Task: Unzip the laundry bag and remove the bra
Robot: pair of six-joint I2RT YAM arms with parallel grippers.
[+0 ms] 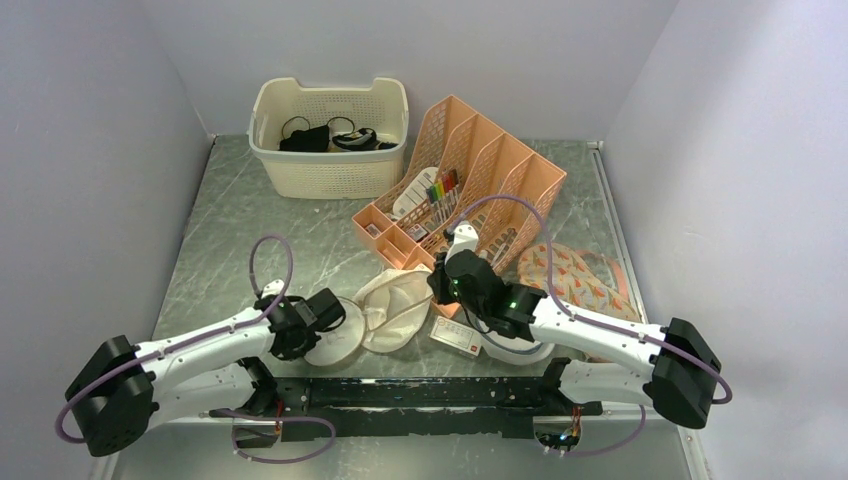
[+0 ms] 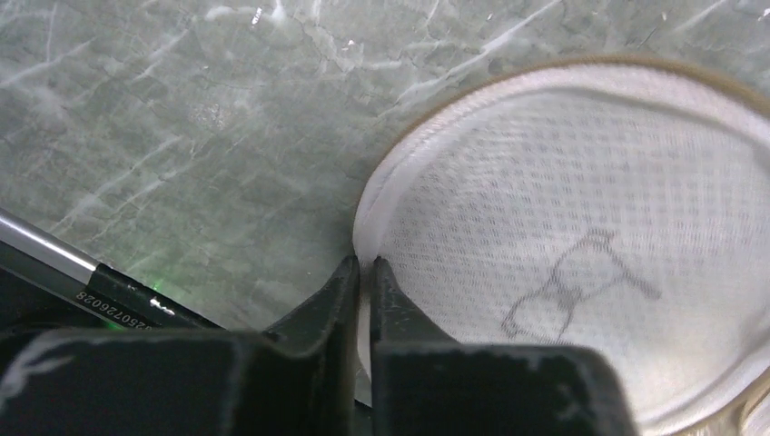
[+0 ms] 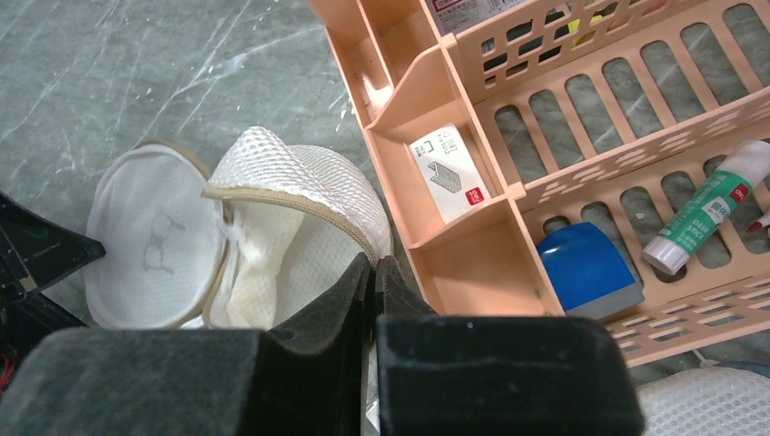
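The laundry bag [image 1: 395,310] lies open at the table's front middle: white mesh with beige trim, one flat round half [image 1: 335,345] spread to the left, the other half raised as a dome [image 3: 300,173]. Its inside shows only pale mesh. My left gripper [image 2: 364,263] is shut on the white rim of the flat half [image 2: 563,182], which bears a grey line mark. My right gripper [image 3: 373,262] is shut at the dome's beige trim on the right side [image 1: 438,285]. Two dark strappy cloths [image 1: 325,137] lie in the far basket; I cannot tell which is the bra.
A cream basket [image 1: 330,170] stands at the back. A peach file organizer [image 1: 500,165] with pens, a glue stick [image 3: 704,218] and a blue block [image 3: 581,268] stands just behind my right gripper. A white card [image 1: 458,335], a patterned pouch [image 1: 580,275] and another white mesh piece [image 3: 708,400] lie near the right arm.
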